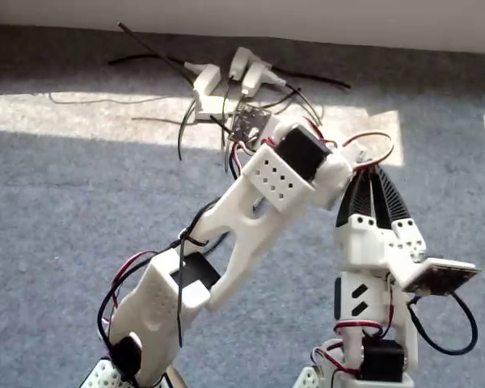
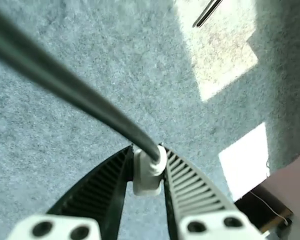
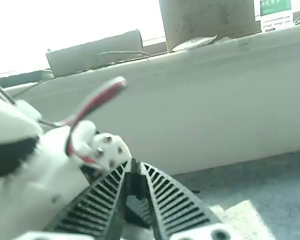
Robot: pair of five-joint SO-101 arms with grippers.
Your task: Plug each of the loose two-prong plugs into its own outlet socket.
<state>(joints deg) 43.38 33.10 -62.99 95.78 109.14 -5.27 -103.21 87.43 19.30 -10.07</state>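
Note:
My left gripper (image 2: 147,152) is shut on a small white plug (image 2: 149,175), whose black cable (image 2: 65,87) runs away over the grey carpet. From above, the left arm (image 1: 250,210) stretches to the right of the middle, short of the far side, where white plug and socket pieces (image 1: 205,81) (image 1: 253,73) lie among cables; its wrist hides the gripper. My right gripper (image 1: 371,178) is raised near the left arm's wrist, pointing away. In the right wrist view the right gripper (image 3: 135,165) is shut with nothing between its ribbed black fingers (image 3: 165,200).
Thin black and white wires (image 1: 170,121) trail around the far socket pieces. Bright sun patches (image 1: 81,113) cross the carpet. A pale wall (image 1: 307,20) closes the far side. The left arm's white motor block (image 3: 35,170) sits close beside the right gripper.

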